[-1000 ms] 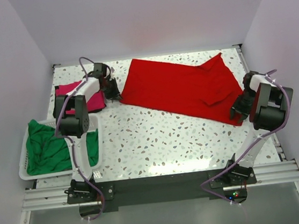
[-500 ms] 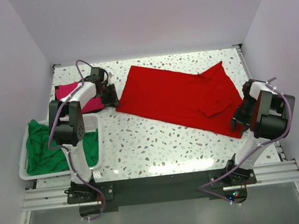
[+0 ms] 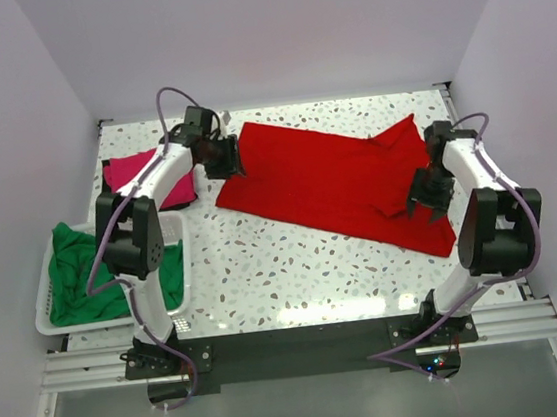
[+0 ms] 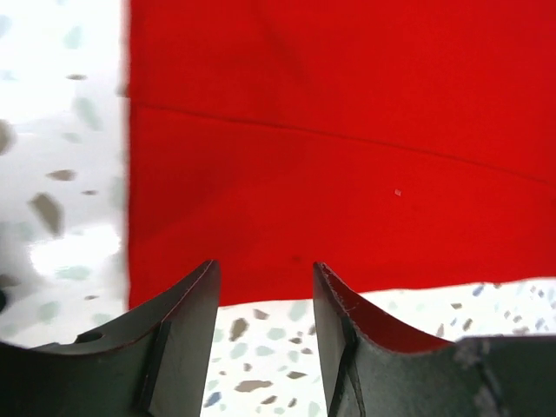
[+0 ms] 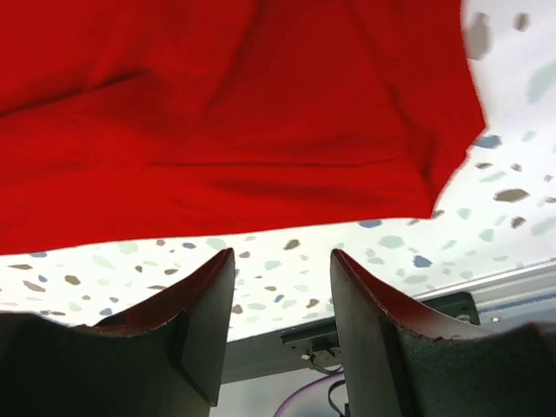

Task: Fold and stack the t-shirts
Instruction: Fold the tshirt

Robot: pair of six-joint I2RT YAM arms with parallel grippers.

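Observation:
The large red t-shirt (image 3: 325, 173) lies spread across the middle of the speckled table, its right part creased and partly folded over. My left gripper (image 3: 228, 162) hovers at the shirt's left edge. In the left wrist view it (image 4: 265, 278) is open, with bare table between the fingers and the red t-shirt (image 4: 330, 174) just ahead. My right gripper (image 3: 424, 200) hangs over the shirt's right end. It (image 5: 282, 261) is open and holds nothing, and the red cloth (image 5: 217, 113) lies beyond its tips. A magenta-pink t-shirt (image 3: 133, 170) lies folded at the back left. The green t-shirt (image 3: 81, 281) sits crumpled in a basket.
A white plastic basket (image 3: 183, 260) stands at the table's left front, holding the green shirt. White walls close in the table on the left, right and back. The table's metal front rail (image 5: 391, 321) shows below the right fingers.
The left gripper opened, let go of the red shirt's left corner and rose above its edge. The right gripper moved back and inward from the table's right side onto the shirt, opening a little wider.

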